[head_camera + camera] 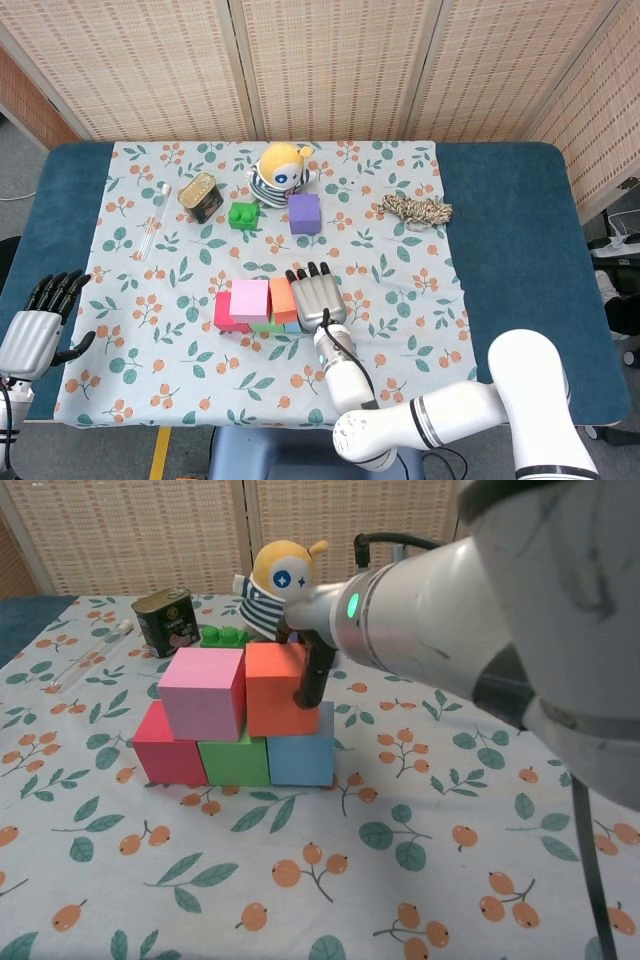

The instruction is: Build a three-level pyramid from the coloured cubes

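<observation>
A red cube, a green cube and a blue cube stand in a row on the cloth. On top of them sit a pink cube and an orange cube, side by side and touching. My right hand lies over the orange cube's right side and is opening, with a finger pressed on its front right face. A purple cube stands alone further back. At the table's left edge my left hand hangs open and holds nothing.
A plush doll, a tin can and a green toy brick stand behind the stack. A coil of rope lies at the back right, a clear tube at the left. My right forearm fills the chest view's right.
</observation>
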